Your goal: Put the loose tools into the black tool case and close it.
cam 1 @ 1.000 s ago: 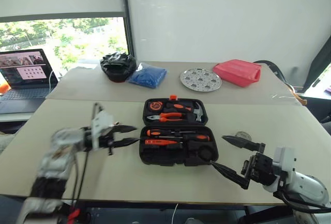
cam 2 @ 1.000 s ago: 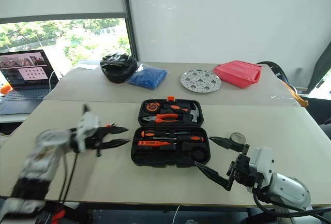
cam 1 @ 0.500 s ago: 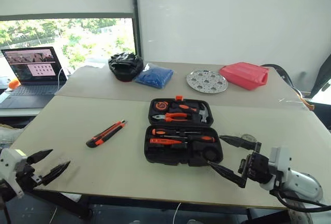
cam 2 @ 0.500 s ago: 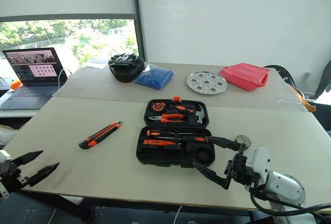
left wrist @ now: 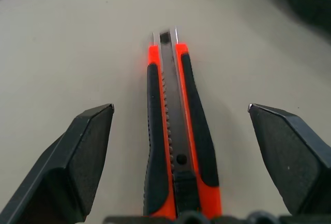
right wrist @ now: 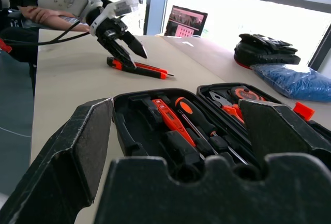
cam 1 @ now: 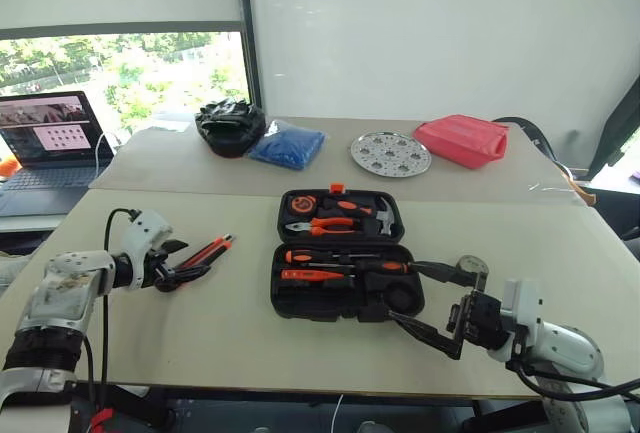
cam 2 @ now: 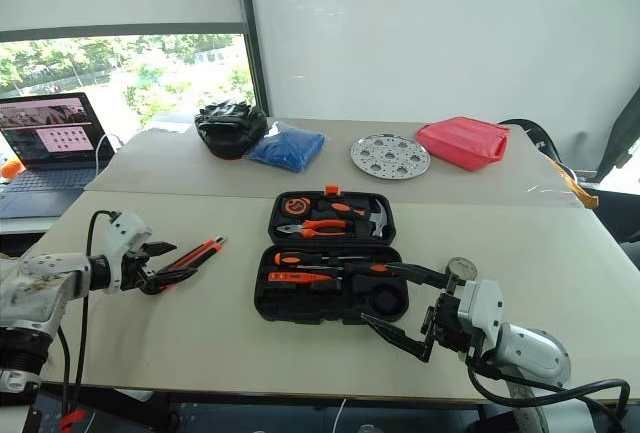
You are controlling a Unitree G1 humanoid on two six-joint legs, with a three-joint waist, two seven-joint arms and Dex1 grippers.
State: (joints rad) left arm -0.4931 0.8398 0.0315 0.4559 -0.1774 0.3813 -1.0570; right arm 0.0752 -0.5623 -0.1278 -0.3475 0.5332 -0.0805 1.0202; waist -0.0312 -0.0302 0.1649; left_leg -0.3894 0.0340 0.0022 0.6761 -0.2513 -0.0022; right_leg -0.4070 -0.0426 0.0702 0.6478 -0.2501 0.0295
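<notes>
At nine o'clock of the open black tool case, I'm straddling the last loose utility knife with my spread left gripper; right gripper is waiting spread wide; screwdrivers are sitting slotted, closing remains.

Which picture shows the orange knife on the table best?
The left wrist view: the utility knife lies large between the open left gripper fingers, untouched. Both eye views show it small beside the black tool case. The right wrist view shows it far off, under that gripper.
</notes>
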